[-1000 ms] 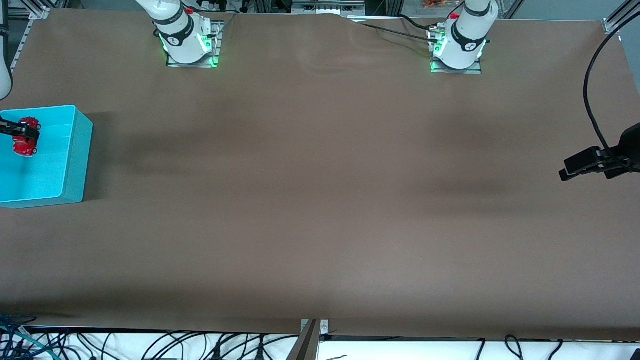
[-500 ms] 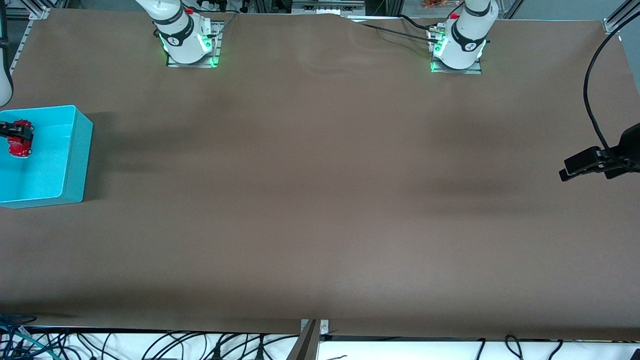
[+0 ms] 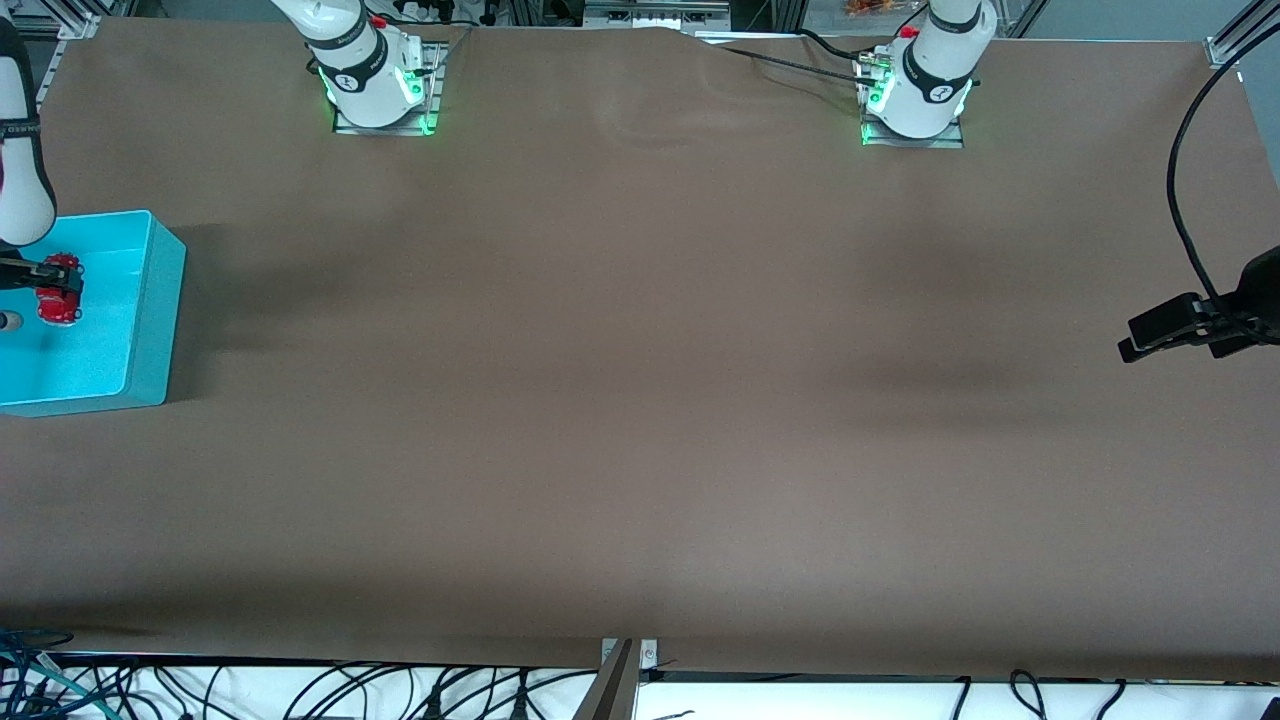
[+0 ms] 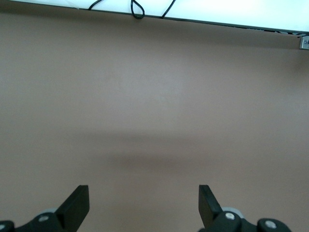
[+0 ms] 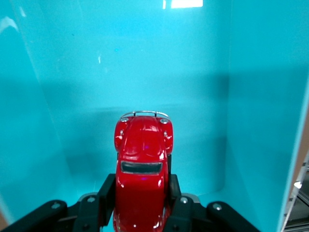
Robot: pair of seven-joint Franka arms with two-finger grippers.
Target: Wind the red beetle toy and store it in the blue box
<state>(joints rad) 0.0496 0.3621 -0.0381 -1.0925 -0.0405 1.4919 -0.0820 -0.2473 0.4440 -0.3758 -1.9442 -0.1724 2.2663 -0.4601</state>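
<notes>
The right gripper (image 3: 40,272) is clamped on the red beetle toy (image 3: 59,301) and holds it inside the blue box (image 3: 150,300), at the right arm's end of the table. The toy appears to hang clear of the floor. Recommended: lower it until the wheels rest on the floor, then part the fingers and lift straight up. The box holds nothing else visible. The left gripper (image 3: 1160,330) waits with its fingers spread wide, empty, over bare table (image 3: 640,400).

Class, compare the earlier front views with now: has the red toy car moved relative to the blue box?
Yes. The toy car, held over the box, shifted slightly toward the box's inner wall.
</notes>
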